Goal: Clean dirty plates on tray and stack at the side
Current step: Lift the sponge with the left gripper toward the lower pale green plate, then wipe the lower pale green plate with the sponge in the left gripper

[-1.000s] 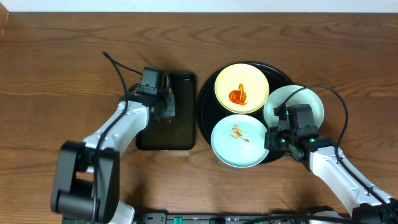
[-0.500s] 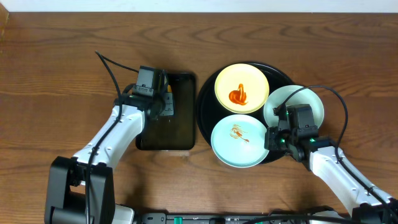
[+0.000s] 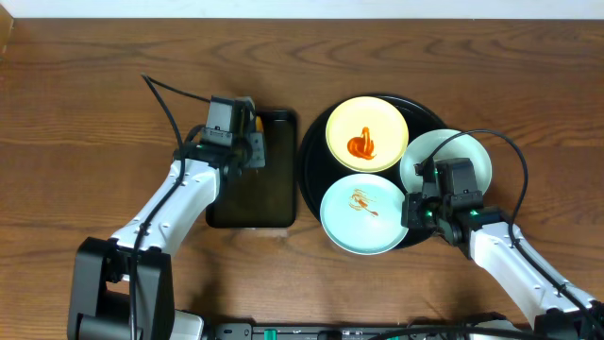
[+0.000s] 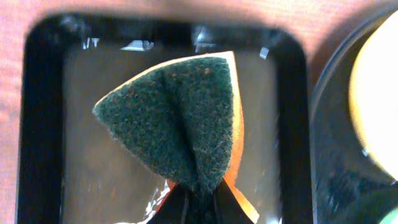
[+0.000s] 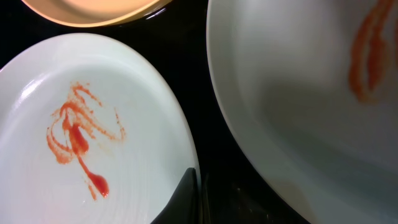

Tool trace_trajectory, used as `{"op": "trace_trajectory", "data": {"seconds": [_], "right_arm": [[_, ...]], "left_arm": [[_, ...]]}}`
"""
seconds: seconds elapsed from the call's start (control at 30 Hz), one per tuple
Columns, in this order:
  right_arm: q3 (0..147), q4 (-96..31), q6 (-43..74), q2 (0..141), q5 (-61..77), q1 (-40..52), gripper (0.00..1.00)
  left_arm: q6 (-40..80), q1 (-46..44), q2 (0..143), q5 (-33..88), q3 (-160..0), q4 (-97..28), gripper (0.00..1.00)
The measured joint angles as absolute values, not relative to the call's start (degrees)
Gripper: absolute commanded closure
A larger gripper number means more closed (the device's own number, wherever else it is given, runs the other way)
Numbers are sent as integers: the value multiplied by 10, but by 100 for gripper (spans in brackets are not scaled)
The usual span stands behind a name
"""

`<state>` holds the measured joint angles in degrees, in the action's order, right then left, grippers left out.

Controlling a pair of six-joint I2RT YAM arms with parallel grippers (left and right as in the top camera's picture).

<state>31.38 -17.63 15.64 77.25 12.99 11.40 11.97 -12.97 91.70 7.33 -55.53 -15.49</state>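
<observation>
The round black tray (image 3: pixel 315 142) holds the pale yellow plate (image 3: pixel 367 134) with a red sauce blob and a mint-green plate (image 3: pixel 363 213) with a thin smear. A second mint-green plate (image 3: pixel 448 156) lies on the tray's right rim. My left gripper (image 3: pixel 247 149) is shut on a folded green-and-orange sponge (image 4: pixel 180 124) above the rectangular black tray (image 4: pixel 43 124); its fingers (image 4: pixel 199 202) pinch the sponge's near corner. My right gripper (image 3: pixel 412 210) is shut on the right rim of the front mint-green plate (image 5: pixel 81 137), fingertips (image 5: pixel 198 193) at its edge. The other mint-green plate (image 5: pixel 298 93) lies just right of it.
The rectangular black tray (image 3: pixel 253 170) lies just left of the round tray, its wet glossy bottom bare under the sponge. The yellow plate's edge (image 4: pixel 379 93) shows at the right of the left wrist view. Brown wooden table (image 3: pixel 85 104) surrounds both trays.
My left gripper has shifted slightly toward the back of the rectangular tray with the sponge, and its elbow has swung left. The right arm and the plates have not moved.
</observation>
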Motion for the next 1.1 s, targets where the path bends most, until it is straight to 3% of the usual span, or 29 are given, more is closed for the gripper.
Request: {"op": "trace_trajectory", "data": {"seconds": [0.23, 0.77, 1.1], "right_arm": [[314, -180, 156, 773, 130, 114, 99], [314, -196, 156, 773, 130, 114, 99], [314, -204, 156, 773, 130, 114, 99]], "left_arm": [[124, -134, 917, 74, -555, -137, 92], [203, -201, 917, 205, -562, -164, 93], [275, -358, 922, 240, -575, -114, 93]]}}
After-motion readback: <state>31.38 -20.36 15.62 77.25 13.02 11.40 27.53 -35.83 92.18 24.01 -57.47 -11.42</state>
